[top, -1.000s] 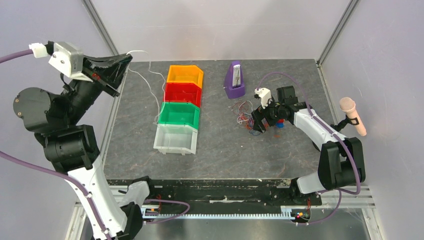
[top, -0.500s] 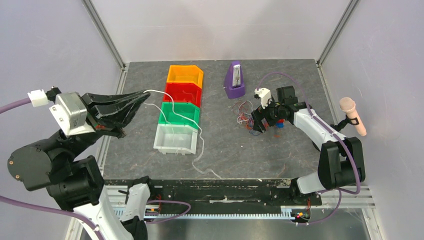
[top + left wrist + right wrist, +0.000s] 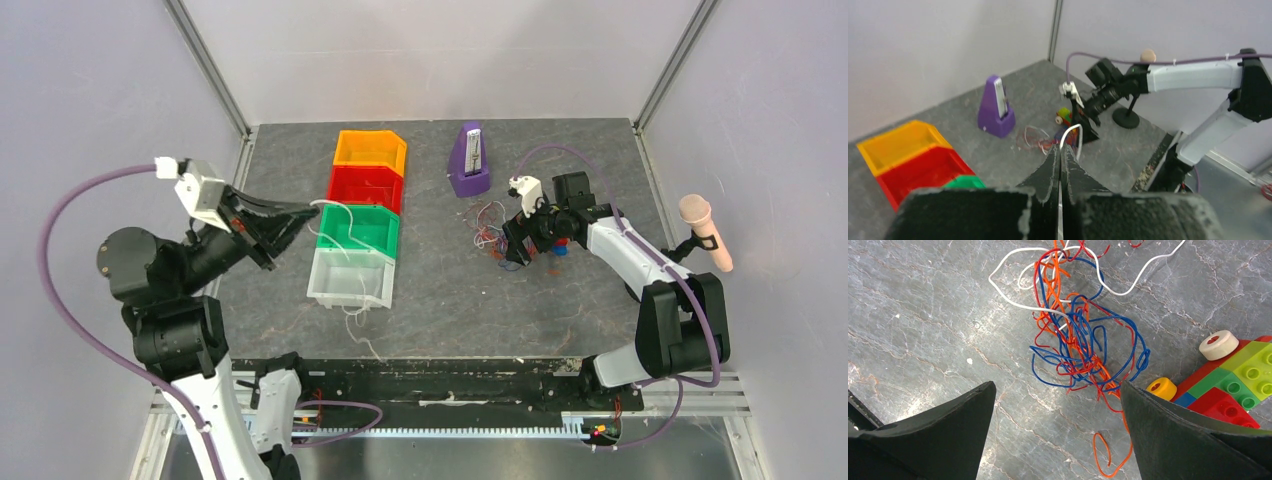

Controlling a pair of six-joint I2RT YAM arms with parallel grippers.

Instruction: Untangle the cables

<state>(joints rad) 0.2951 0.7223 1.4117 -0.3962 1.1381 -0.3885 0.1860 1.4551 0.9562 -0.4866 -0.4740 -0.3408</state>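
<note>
A dark grey desk (image 3: pixel 440 300) with pale, marble-like veins is filling the base of the enclosure. Plain lilac-grey panels are closing it in: the back wall (image 3: pixel 440 50), the left wall (image 3: pixel 80 90) and the right wall (image 3: pixel 770 110). A slim metal left post (image 3: pixel 205 65) and right post (image 3: pixel 675 60) are rising at the back corners. A black rail (image 3: pixel 450 372) is lining the near edge. Soft, even light is casting only faint shadows.

We see red, orange, blue and white cables (image 3: pixel 1082 359), a grey veined bench (image 3: pixel 923 315), a purple metronome (image 3: pixel 470 162).
</note>
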